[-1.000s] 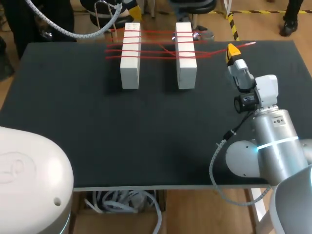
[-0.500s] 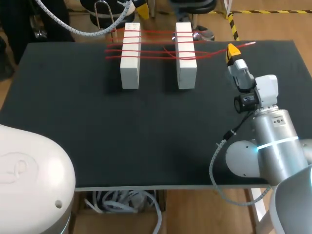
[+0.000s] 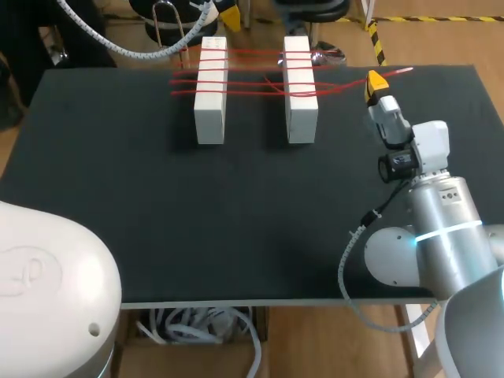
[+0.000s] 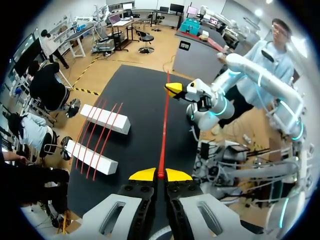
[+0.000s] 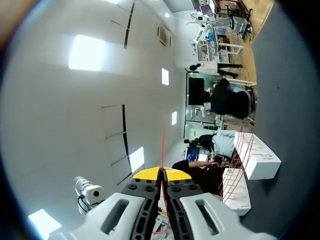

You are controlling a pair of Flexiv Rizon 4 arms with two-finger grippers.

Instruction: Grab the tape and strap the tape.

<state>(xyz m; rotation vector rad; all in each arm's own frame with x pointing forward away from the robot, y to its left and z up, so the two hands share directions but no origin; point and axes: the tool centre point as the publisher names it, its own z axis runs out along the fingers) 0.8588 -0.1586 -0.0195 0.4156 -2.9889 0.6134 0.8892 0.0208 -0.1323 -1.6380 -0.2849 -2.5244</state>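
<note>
Tape (image 4: 164, 125) pinched in left tool (image 4: 160, 174), likewise right tool (image 5: 162, 173); left tool cropped overhead.

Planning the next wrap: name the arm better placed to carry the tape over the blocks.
Probably left: left tool grips the tape high behind the white blocks; right tool holds it beside them.

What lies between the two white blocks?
Several strands of red tape span the gap from the left block to the right block, above bare black table; the head view shows it.
</note>
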